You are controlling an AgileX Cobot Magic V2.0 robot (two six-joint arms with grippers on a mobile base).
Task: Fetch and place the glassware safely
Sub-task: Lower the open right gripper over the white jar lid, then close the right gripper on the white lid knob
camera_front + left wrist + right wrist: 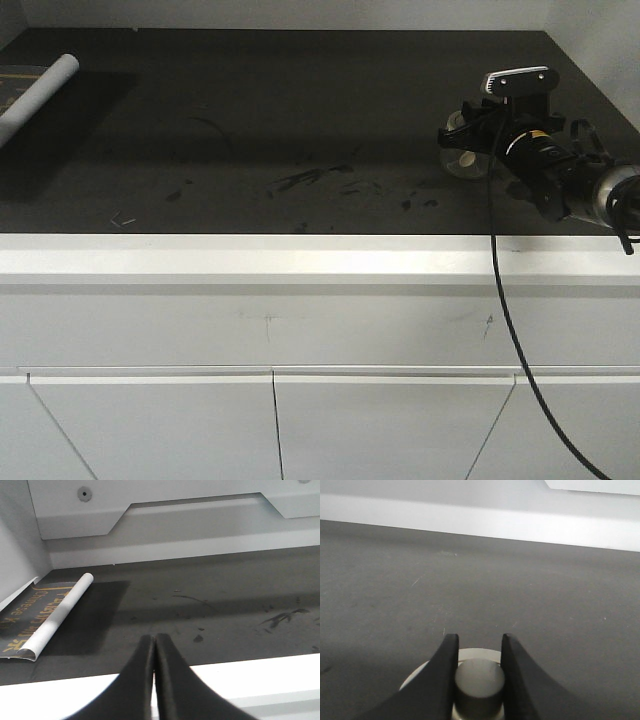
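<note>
The knob on the round cream-white lid [477, 655] of the small clear glass jar [461, 158] is pinched between the right gripper [478, 638] jaws; the left gripper [153, 638] jaws are pressed together, empty.

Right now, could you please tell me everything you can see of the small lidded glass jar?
The glass jar is small, squat and clear, upright toward the right of the dark countertop. Its round cream-white lid carries a central knob, seen from above in the right wrist view. The right end effector has a finger on each side of that knob and appears to pinch it. Whether the jar rests on the surface or is slightly lifted, I cannot tell.
</note>
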